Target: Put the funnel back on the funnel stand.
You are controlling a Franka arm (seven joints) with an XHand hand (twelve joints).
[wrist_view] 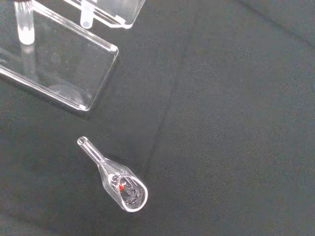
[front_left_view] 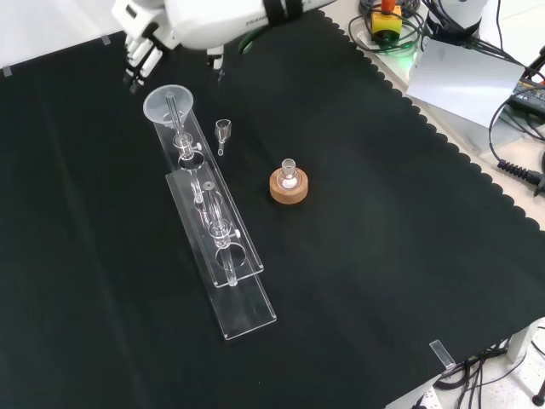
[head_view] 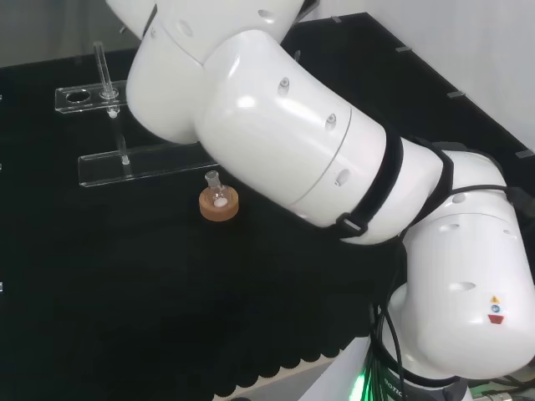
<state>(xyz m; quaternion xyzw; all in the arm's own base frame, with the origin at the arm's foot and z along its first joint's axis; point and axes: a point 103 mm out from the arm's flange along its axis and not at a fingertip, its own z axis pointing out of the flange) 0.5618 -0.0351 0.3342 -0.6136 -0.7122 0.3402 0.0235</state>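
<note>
In the front view the clear funnel (front_left_view: 168, 103) stands mouth up at the far end of the clear acrylic funnel stand (front_left_view: 223, 256), with its stem passing down through the upper plate. The hand (front_left_view: 141, 49) hangs just beyond the funnel and slightly to its left. Its fingers (front_left_view: 134, 70) are relaxed, point down and hold nothing. In the head view the stand's upper plate (head_view: 84, 96) and base plate (head_view: 142, 163) lie at the far left, and the arm's links hide the end that carries the funnel. The wrist view looks down on a corner of the stand's base (wrist_view: 59, 73).
A small glass scoop (front_left_view: 223, 131) (wrist_view: 119, 180) lies on the cloth just right of the stand in the front view. A cork ring with a small flask (front_left_view: 289, 183) (head_view: 219, 205) stands further right. The cloth's scalloped edge (front_left_view: 443, 128) runs along the right.
</note>
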